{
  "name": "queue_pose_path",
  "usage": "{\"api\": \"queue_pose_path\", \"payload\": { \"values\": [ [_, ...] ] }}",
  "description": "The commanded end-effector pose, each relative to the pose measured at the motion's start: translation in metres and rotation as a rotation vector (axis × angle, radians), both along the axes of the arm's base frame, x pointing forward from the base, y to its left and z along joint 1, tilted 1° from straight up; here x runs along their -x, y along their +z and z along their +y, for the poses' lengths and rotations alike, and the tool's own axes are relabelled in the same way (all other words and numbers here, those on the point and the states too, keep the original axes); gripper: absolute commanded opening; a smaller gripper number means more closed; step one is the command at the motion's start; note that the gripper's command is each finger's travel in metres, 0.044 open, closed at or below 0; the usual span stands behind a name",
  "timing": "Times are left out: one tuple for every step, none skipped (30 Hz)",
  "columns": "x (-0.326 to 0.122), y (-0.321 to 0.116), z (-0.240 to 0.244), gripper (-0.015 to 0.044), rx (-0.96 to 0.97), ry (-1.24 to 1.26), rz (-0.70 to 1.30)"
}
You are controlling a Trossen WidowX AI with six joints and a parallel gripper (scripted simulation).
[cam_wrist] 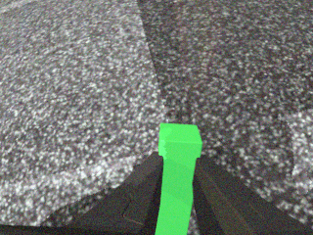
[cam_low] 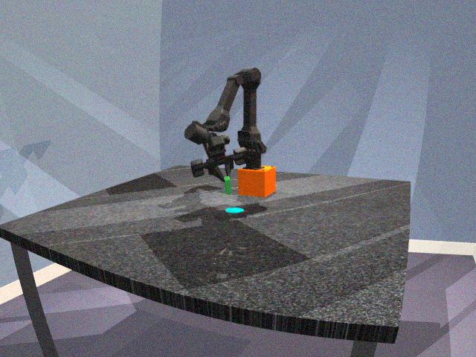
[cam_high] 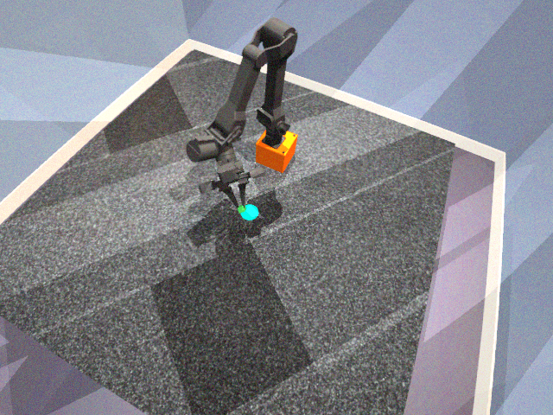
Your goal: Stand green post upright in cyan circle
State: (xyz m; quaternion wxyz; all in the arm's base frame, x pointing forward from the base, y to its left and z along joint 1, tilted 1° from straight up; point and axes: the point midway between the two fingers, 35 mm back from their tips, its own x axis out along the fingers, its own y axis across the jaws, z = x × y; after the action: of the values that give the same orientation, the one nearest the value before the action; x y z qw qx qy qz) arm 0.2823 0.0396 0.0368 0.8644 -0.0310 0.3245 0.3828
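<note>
The green post (cam_high: 241, 208) (cam_low: 227, 186) (cam_wrist: 177, 188) is held close to upright, with its upper end between the fingertips. My gripper (cam_high: 242, 207) (cam_low: 227, 178) (cam_wrist: 177, 162) is shut on it. The cyan circle (cam_high: 250, 212) (cam_low: 234, 210) lies flat on the table. In the exterior view the post's lower end shows above the circle and a little to its left, off the table. In the top view the post overlaps the circle's left edge. The circle does not show in the wrist view.
The orange block (cam_high: 270, 157) (cam_low: 256, 182) around the arm's base stands behind the circle, to the right of the gripper in the exterior view. The speckled dark table (cam_high: 357, 250) (cam_low: 338, 230) carries the arm's shadow around the circle and a large dark patch in front of it.
</note>
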Motion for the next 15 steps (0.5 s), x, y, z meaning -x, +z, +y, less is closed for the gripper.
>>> {"api": "queue_pose_path", "payload": {
  "values": [
    [0.0024, 0.0000, -0.0010, 0.0023, -0.022, 0.002, -0.027],
    [0.0027, 0.0003, -0.0012, 0.0023, -0.026, 0.002, -0.032],
    [0.0030, 0.0005, -0.0015, 0.0023, -0.030, 0.001, -0.038],
    [0.0033, 0.0007, -0.0018, 0.0023, -0.035, 0.001, -0.043],
    [0.0036, 0.0009, -0.0021, 0.0023, -0.039, 0.001, -0.049],
    [0.0040, 0.0012, -0.0024, 0.0023, -0.043, 0.000, -0.054],
    [0.0043, 0.0014, -0.0027, 0.0023, -0.047, 0.000, -0.060],
    [0.0047, 0.0017, -0.0029, 0.0023, -0.051, 0.000, -0.066],
    [0.0050, 0.0019, -0.0032, 0.0023, -0.055, 0.000, -0.071],
    [0.0054, 0.0022, -0.0035, 0.0023, -0.059, 0.000, -0.077],
    [0.0058, 0.0024, -0.0037, 0.0023, -0.063, -0.001, -0.082],
    [0.0062, 0.0027, -0.0040, 0.0023, -0.067, -0.001, -0.088],
    [0.0066, 0.0030, -0.0043, 0.0023, -0.071, -0.001, -0.094],
    [0.0070, 0.0033, -0.0045, 0.0023, -0.075, -0.001, -0.099],
    [0.0074, 0.0036, -0.0048, 0.0023, -0.079, -0.001, -0.105]
  ]
}}
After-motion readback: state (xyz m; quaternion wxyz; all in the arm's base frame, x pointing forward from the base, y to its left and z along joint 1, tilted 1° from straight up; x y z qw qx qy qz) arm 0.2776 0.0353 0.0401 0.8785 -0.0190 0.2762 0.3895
